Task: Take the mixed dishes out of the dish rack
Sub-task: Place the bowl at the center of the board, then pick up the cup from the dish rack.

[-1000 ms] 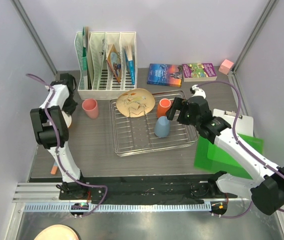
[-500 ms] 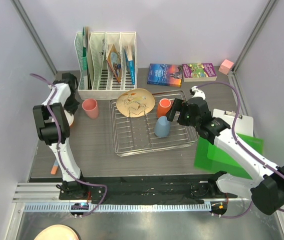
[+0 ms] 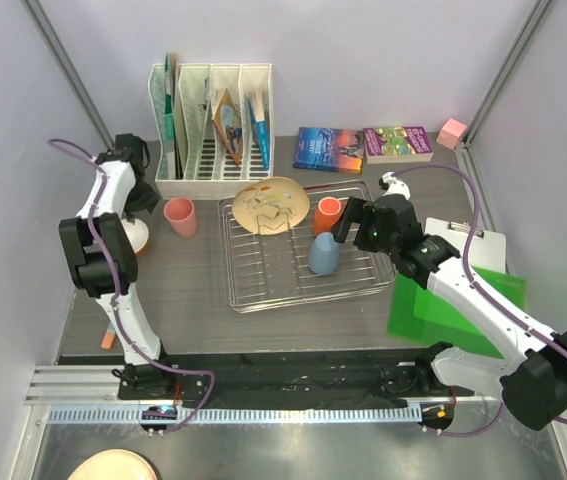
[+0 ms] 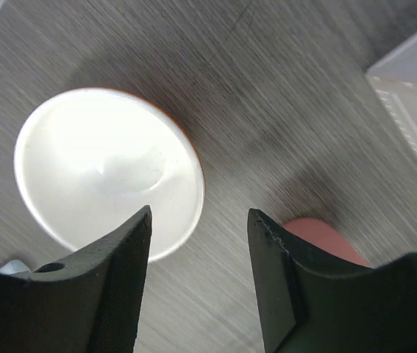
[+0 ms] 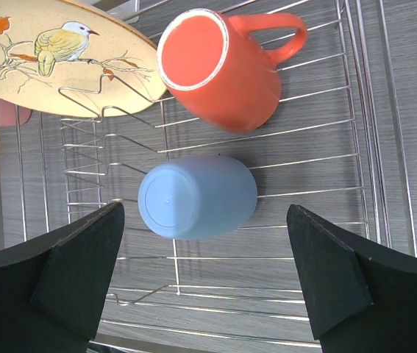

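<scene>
The small orange bowl (image 4: 109, 169) with its cream inside stands upright on the table at the far left (image 3: 134, 238). My left gripper (image 4: 199, 217) hovers over its edge, open and empty (image 3: 133, 207). The pink cup (image 3: 180, 216) stands beside the bowl, outside the dish rack (image 3: 263, 295). In the rack rest the bird-patterned plate (image 5: 61, 62), the orange mug (image 5: 219, 70) on its end and the grey-blue cup (image 5: 197, 197), bottom up. My right gripper (image 5: 204, 213) hangs wide open above the grey-blue cup, holding nothing (image 3: 344, 225).
A white slotted file holder (image 3: 213, 120) stands behind the rack. Two books (image 3: 328, 148) and a pink block (image 3: 452, 132) lie at the back right. A clipboard with green sheets (image 3: 453, 295) lies under the right arm. A peach disc (image 3: 113, 465) sits at the bottom edge.
My left gripper has opened and let go of the orange bowl, which now stands free on the table. Its wrist has drawn back a little. The right arm has not moved.
</scene>
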